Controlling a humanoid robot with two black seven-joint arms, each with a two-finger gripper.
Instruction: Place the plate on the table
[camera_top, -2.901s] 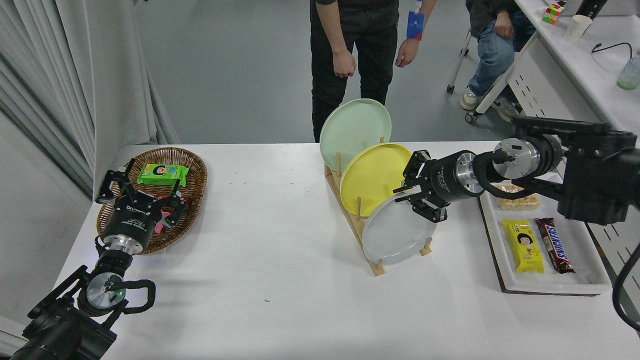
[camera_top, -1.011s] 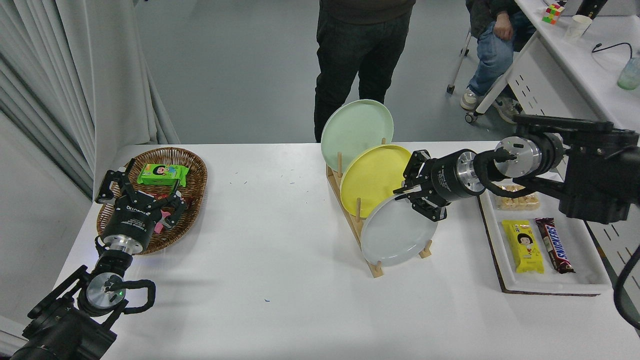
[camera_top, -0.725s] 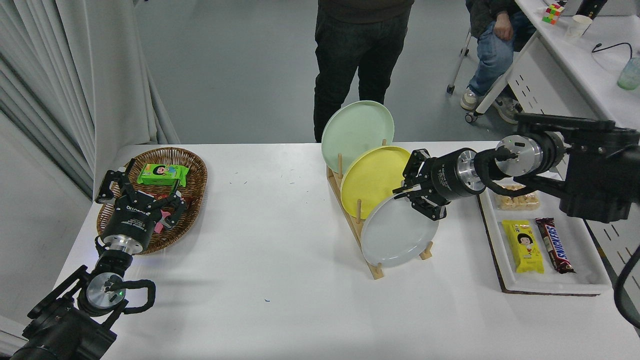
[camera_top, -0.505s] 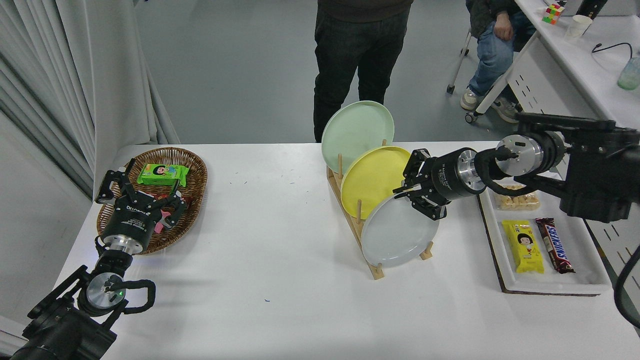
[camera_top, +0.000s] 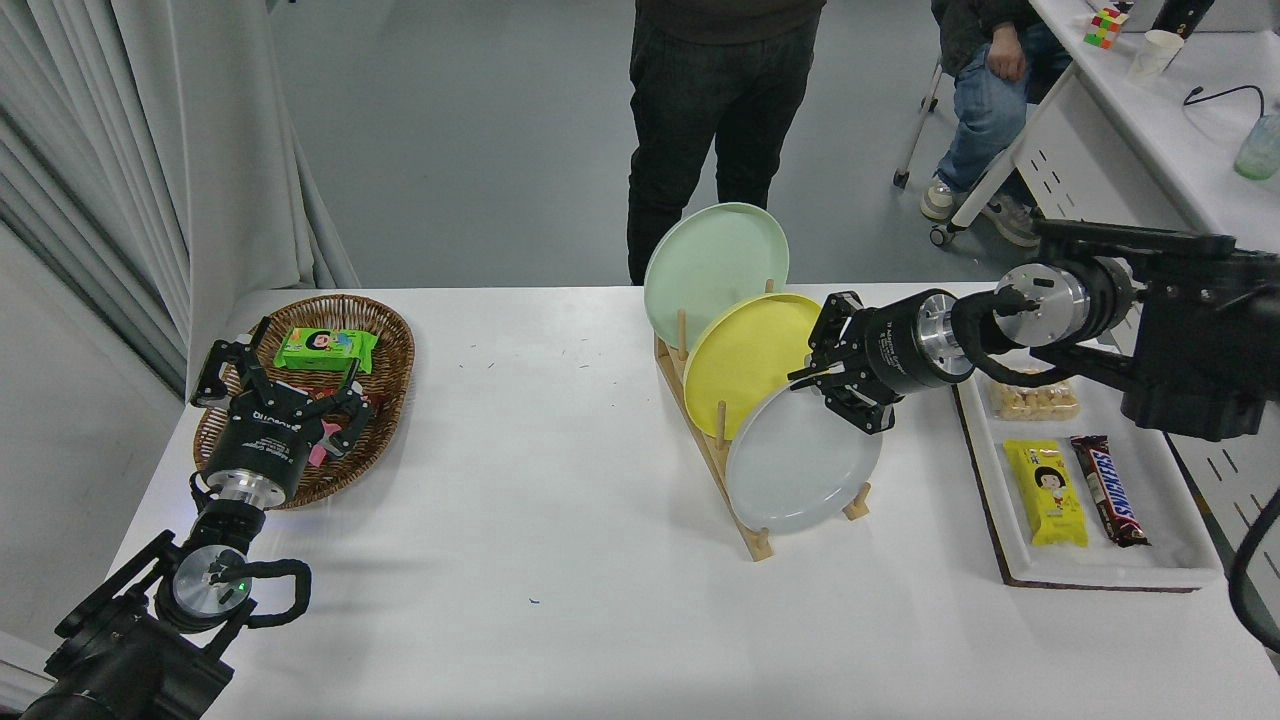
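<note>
You see right gripper (camera_top: 835, 392) clenched on the plate (camera_top: 803, 463) rim at its 1 o'clock | plate upright in wooden rack (camera_top: 712, 450) — front slot, table (camera_top: 560, 560) centre-right | left gripper (camera_top: 278, 385) parked at 8 o'clock — fingers spread

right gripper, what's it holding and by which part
The right gripper is shut on the round light grey plate, pinching its upper rim; the plate is still in the wooden rack.

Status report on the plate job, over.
Right gripper shut on grey plate top rim; left gripper parked over basket. Plate in wooden rack. Yellow plate close behind.
</note>
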